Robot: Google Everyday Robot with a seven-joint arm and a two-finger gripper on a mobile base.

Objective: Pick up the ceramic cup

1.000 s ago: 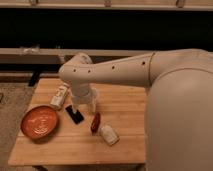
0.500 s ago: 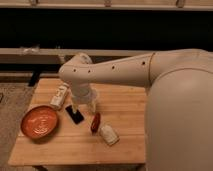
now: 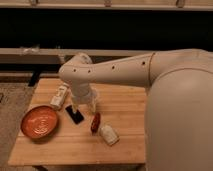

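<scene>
My gripper [image 3: 84,106] hangs below the big white arm over the middle of the wooden table [image 3: 125,107], just behind the black phone [image 3: 75,115]. A small white shape at the gripper's right side is part of the gripper itself [image 3: 93,104]. I cannot see the ceramic cup. I cannot tell whether the gripper is around the cup or only beside it.
A white bottle with a label [image 3: 59,96] lies at the left rear. An orange-red bowl [image 3: 39,122] sits at the front left. A red object [image 3: 95,122] and a flat white oblong object [image 3: 108,134] lie in front of the gripper. A dark bench runs behind the table.
</scene>
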